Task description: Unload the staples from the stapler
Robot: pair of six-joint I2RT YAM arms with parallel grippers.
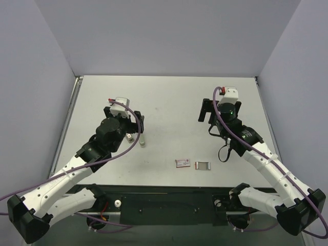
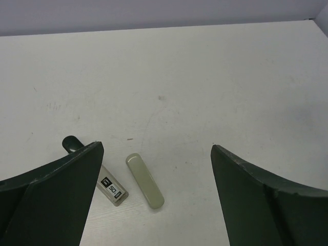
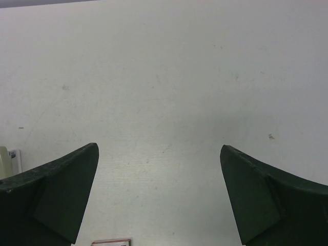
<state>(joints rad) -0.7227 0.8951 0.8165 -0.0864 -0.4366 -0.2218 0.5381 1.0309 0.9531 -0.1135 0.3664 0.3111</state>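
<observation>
The stapler (image 2: 111, 188) is a small silvery bar with a black end and a "50" label. It lies flat on the table, partly hidden behind my left gripper's left finger (image 2: 56, 195). In the top view the stapler (image 1: 131, 137) lies just in front of my left gripper (image 1: 135, 124). My left gripper (image 2: 156, 148) is open and empty and hovers above the stapler. My right gripper (image 1: 206, 113) is open and empty over bare table at the right; its wrist view (image 3: 159, 147) shows nothing between the fingers.
A plain olive-grey rounded bar (image 2: 145, 180) lies beside the stapler, also seen from above (image 1: 143, 142). A small red-and-white box (image 1: 182, 163) and a small silvery open tray (image 1: 203, 165) lie near the table's front edge. The box's edge shows in the right wrist view (image 3: 111, 242).
</observation>
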